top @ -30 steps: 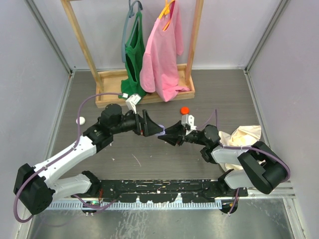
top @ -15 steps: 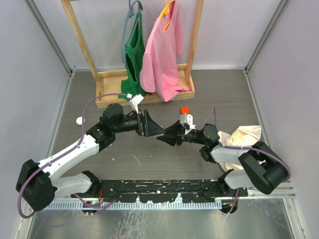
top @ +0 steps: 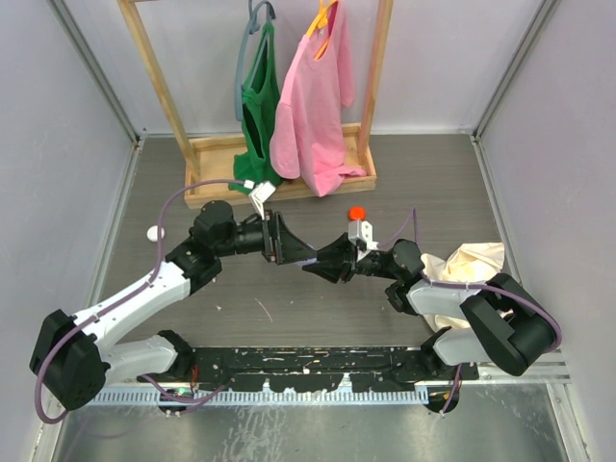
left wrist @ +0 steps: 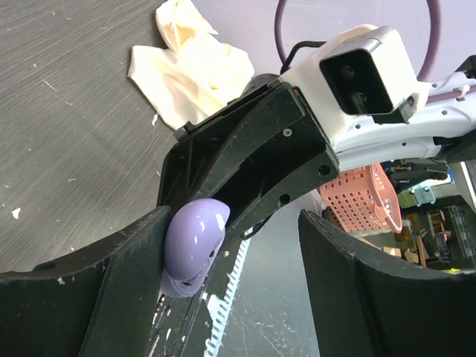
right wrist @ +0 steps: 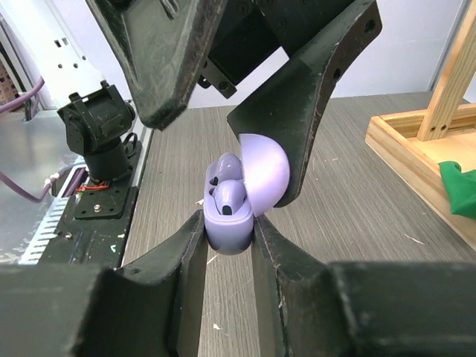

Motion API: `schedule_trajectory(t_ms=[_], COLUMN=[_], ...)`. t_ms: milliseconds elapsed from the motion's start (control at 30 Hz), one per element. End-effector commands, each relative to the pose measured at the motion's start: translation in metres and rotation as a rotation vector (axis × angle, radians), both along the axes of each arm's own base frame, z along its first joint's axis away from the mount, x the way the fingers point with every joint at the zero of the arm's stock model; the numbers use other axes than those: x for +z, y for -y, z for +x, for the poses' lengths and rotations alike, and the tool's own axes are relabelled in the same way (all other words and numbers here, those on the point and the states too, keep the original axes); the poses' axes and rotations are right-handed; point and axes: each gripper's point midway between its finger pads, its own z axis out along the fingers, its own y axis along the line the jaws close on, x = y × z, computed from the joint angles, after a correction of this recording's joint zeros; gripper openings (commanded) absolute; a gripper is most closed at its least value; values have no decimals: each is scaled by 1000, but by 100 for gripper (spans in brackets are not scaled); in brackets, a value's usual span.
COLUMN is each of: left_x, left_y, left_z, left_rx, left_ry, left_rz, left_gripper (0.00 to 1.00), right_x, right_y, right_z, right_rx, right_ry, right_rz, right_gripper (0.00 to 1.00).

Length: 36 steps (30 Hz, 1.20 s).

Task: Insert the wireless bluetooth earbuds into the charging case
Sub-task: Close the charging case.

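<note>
The wireless bluetooth earbuds (right wrist: 225, 195) sit in the wells of the lavender charging case (right wrist: 230, 230). They are pale lavender, rounded and very small, and only their tops show. The case lid (right wrist: 268, 175) stands open, tilted back like a dome. My right gripper (right wrist: 228, 223) is clenched on the case base, one finger pressed on each side, and holds the case in the air above the middle of the table (top: 289, 318). My left gripper (left wrist: 234, 219) comes in from the left and faces the right one tip to tip. Its fingers are spread: one finger (left wrist: 126, 260) touches the outside of the lid, while the other stands well apart from the case and grasps nothing. To the right, near my right arm, a crumpled cream cloth (top: 472, 260) lies on the table. Just beyond the grippers, on the far side, is a small red disc (top: 357, 213), and a small white disc (top: 154, 232) lies near the table's left edge. At the far end stands a wooden rack (top: 279, 168), with a green garment (top: 258, 106) and a pink garment (top: 313, 106) hanging from it side by side.
</note>
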Motion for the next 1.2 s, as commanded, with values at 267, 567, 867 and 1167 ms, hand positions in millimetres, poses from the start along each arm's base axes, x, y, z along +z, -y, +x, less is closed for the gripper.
schedule_trajectory(t_ms=[267,567,867,1167], left_x=[38,11,-14,-22], left_y=[-7,-42,-123,-182], left_z=[-16,8,42,51], left_rx=[-51,145,472,651], left_ry=[156,179,202,181], left_rz=[-84,166,591,806], left_gripper=[70,75,85,97], right_x=[0,-21,-51,-87], right_y=[-2,6,29,79], right_z=[-3,23,69,116], right_rx=[20,-118,-343,-630], right_ry=[17,-116,-356,-641], right_rz=[-17,-102,-189,-226], right_gripper=[1,1,1,1])
